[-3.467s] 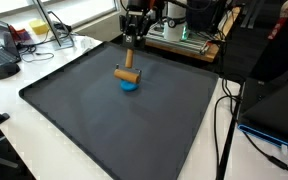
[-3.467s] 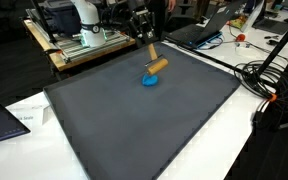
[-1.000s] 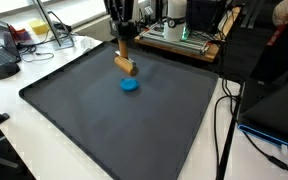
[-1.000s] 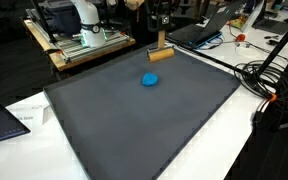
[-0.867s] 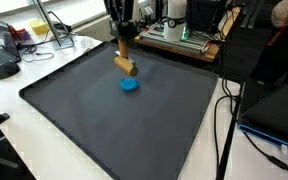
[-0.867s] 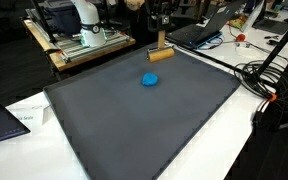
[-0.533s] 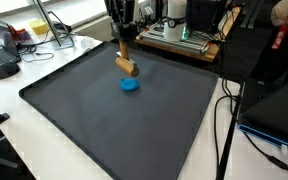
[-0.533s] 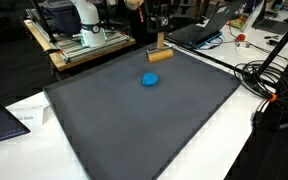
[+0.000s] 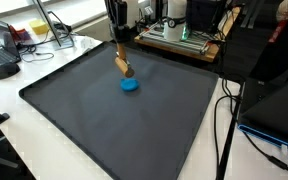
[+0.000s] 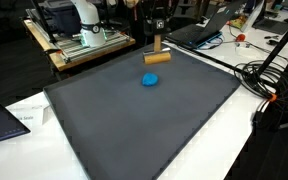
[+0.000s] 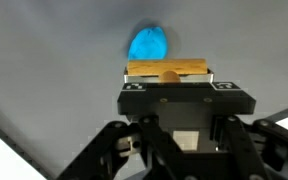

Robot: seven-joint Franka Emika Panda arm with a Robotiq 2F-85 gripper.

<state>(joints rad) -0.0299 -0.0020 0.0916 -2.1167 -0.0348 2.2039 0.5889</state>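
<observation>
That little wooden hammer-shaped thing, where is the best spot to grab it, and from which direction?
Grip the wooden hammer-shaped piece by its thin stem, from straight above, as the gripper holds it. The stem stands roughly upright and fits between the fingers; the round crosswise head below would likely slip.

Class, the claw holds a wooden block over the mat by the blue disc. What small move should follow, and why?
Probably carry the wooden block sideways over bare mat before lowering it. The claw is shut on it, the block hangs a little above the mat, and the blue disc lies so close, perhaps right beneath, that a straight descent might land on it.
</observation>
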